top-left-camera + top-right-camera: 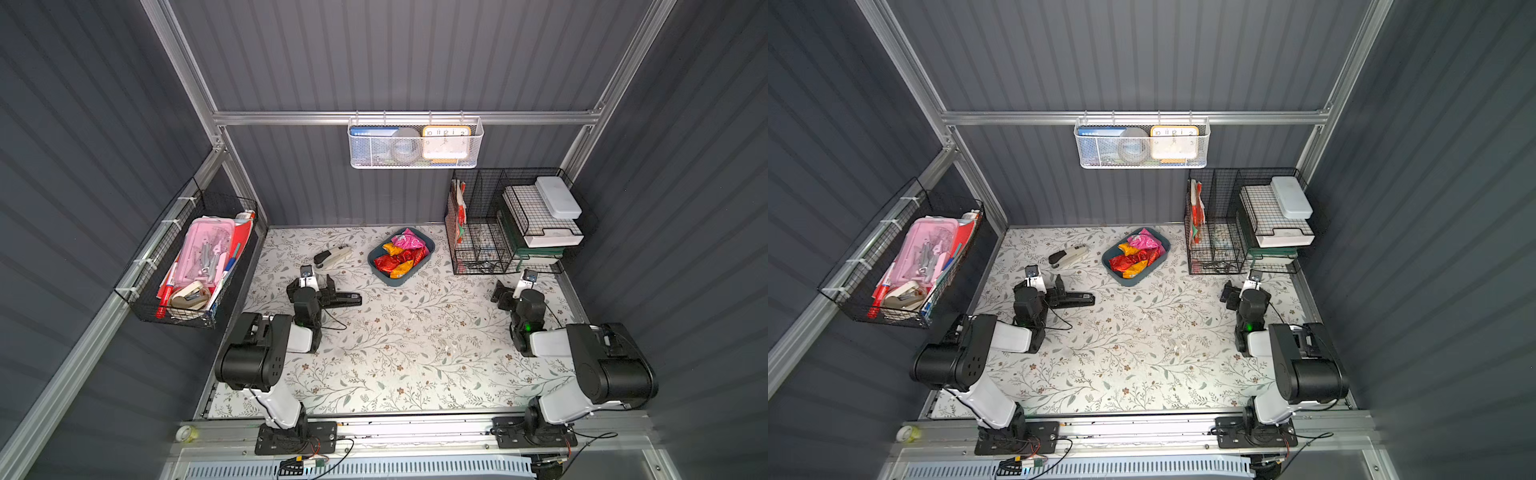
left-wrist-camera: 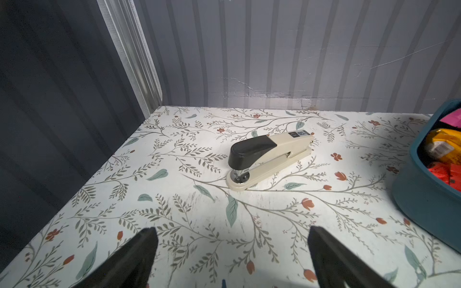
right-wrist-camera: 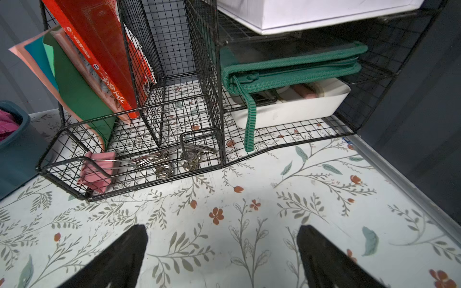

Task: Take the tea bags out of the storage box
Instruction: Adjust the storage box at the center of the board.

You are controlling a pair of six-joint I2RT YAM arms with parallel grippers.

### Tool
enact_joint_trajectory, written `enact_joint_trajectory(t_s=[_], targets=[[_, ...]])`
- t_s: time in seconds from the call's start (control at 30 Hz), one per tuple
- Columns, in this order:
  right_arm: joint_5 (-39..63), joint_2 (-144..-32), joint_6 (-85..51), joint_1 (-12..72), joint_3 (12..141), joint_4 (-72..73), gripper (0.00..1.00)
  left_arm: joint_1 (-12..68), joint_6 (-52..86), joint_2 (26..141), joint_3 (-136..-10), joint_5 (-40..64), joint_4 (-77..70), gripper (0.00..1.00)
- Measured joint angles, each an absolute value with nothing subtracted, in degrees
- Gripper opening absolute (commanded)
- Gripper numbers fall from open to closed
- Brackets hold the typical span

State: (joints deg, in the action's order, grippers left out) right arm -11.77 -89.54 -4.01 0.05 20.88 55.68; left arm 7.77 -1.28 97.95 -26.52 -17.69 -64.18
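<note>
The storage box point(image 1: 395, 280) is a dark teal tray at the back middle of the floral table, seen in both top views point(image 1: 1128, 280). It holds a heap of tea bags point(image 1: 401, 255), several red, orange-yellow and pink foil sachets point(image 1: 1136, 255). My left gripper point(image 1: 311, 284) hovers open to the box's front left. In the left wrist view its jaws point(image 2: 233, 230) stand wide over bare table, with the box point(image 2: 424, 199) and some tea bags point(image 2: 439, 147) at the edge. My right gripper point(image 1: 519, 286) is open to the box's front right. The right wrist view shows it point(image 3: 222, 228) empty, the box point(image 3: 15, 154) off to one side.
A beige stapler point(image 1: 332, 255) lies between the left gripper and the box. A flat black object point(image 1: 347, 299) lies beside the left gripper. Black wire racks point(image 1: 490, 232) stand right of the box, just beyond the right gripper. A wire basket point(image 1: 187, 257) and a white mesh basket point(image 1: 415, 143) hang on the walls.
</note>
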Motion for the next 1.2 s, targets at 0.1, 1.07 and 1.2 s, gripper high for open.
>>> enact_joint_trajectory(t_s=[0.1, 1.07, 1.2], targets=[[-11.77, -89.54, -4.01, 0.05, 20.88, 55.7, 0.99, 7.77, -1.26, 97.95, -26.52, -17.69, -64.18, 0.99], [-14.15, -49.6, -24.34, -0.82, 31.2, 12.91, 0.92, 7.73, 5.41, 77.8, -50.19, -12.25, -23.18, 0.99], [-5.08, -46.54, -29.65, -0.97, 31.31, 2.52, 0.81, 8.05, 11.03, 78.89, -57.74, -7.09, -12.23, 0.99]])
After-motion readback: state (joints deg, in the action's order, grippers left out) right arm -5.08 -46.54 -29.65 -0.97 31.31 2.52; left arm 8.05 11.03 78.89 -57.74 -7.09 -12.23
